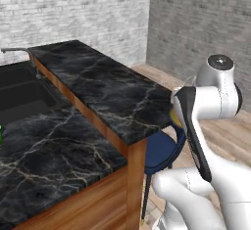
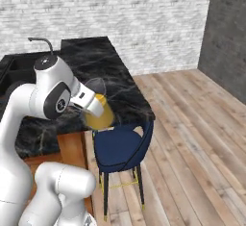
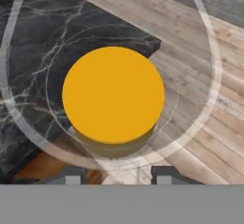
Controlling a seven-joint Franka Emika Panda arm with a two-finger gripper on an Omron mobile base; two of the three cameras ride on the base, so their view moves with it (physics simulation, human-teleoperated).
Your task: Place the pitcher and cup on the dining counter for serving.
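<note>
One pitcher is in play, and you have it in the gripper: in the right base view the clear vessel with its amber-yellow lower half sits at the end of the hand, off the surface, near the end corner of the dining counter and just above the blue chair. Looking down through the hand view, you see the pitcher from its rim, a round amber disc at the bottom inside clear walls, with the two dark fingertips on either side of the near wall, jaws about half closed on it. Whether that amber is liquid or just the tinted base, you cannot tell.

One dining counter slab, black marble with white veins on a brown panel, runs away from you in the left base view; its top carries nothing that you can see. One lower worktop lies beside it, with one sink and one faucet. One sliver of bright green at that view's left edge, on the worktop, is likely the cup, too cropped to confirm.
</note>
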